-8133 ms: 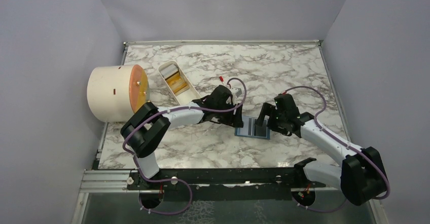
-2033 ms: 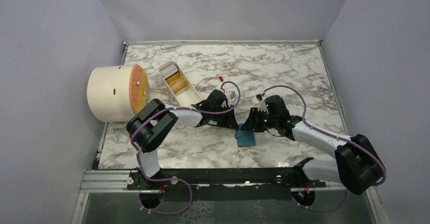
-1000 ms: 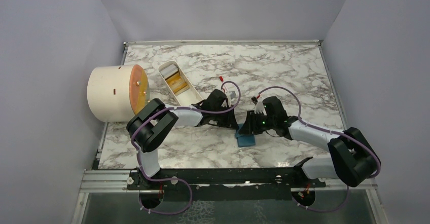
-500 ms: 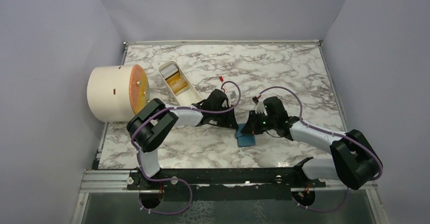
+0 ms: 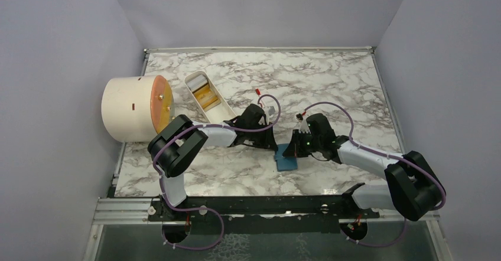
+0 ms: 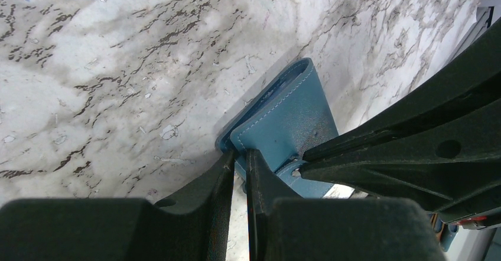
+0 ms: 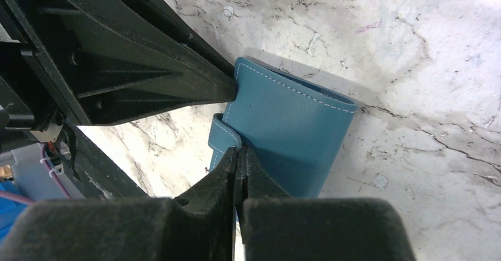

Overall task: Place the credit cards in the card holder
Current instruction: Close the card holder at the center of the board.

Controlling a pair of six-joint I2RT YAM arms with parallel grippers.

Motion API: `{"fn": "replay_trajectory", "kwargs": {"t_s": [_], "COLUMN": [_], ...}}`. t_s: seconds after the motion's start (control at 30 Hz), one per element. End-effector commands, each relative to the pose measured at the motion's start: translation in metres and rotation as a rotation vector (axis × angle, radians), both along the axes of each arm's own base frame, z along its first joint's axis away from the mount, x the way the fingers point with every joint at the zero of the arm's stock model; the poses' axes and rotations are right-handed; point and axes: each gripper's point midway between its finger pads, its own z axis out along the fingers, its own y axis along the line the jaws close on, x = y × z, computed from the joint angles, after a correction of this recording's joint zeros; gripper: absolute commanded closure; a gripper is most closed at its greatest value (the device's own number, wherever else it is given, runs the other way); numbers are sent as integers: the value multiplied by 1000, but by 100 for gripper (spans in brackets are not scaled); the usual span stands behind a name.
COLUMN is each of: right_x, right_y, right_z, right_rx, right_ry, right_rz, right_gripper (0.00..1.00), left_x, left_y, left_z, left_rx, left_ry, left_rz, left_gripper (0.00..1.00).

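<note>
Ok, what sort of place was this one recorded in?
Probably a lab test cell, not a home: a marble-patterned tabletop boxed in by plain lilac walls, with the left arm and right arm bolted to a metal rail at its near edge.

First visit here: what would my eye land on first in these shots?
Centre stage, a small teal card holder is pinched from two sides, by the left end effector and the right end effector. Far left lies a big cream cylinder with an orange face, and a white rectangular tray sits beside it.
</note>
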Motion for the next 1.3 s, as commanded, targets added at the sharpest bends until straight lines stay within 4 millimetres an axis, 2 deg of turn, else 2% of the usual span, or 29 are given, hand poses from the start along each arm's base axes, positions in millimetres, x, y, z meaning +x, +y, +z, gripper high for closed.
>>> {"fn": "replay_trajectory", "kwargs": {"t_s": [0.0,0.27,0.47,0.6,0.87,1.07,1.27], "right_x": [6,8,12,12,10,9,9], "right_y": [-7,-12,-2,1,1,-17,-24], "right_z": [-2,-8,9,13,2,-15,-22], "right_rx": [-50,-85,-29,-13,-17,-113,-152], "right_ry": [-4,14,-10,-9,26,48,51], "right_rz": [-48,-81,-50,-52,-63,-117,-138], "right_gripper": [99,99,99,99,99,99,99], "left_x": [3,2,1,2,1,1,1], "left_y": [11,12,12,11,12,12,12], "left_z": [-19,-24,-23,-23,-24,-23,-25], "left_rx": [78,91,87,86,88,88,92], "left_ry": [2,8,8,6,9,7,12], "left_rz": [18,12,10,10,11,11,11], "left_gripper": [85,84,85,84,85,84,84]}}
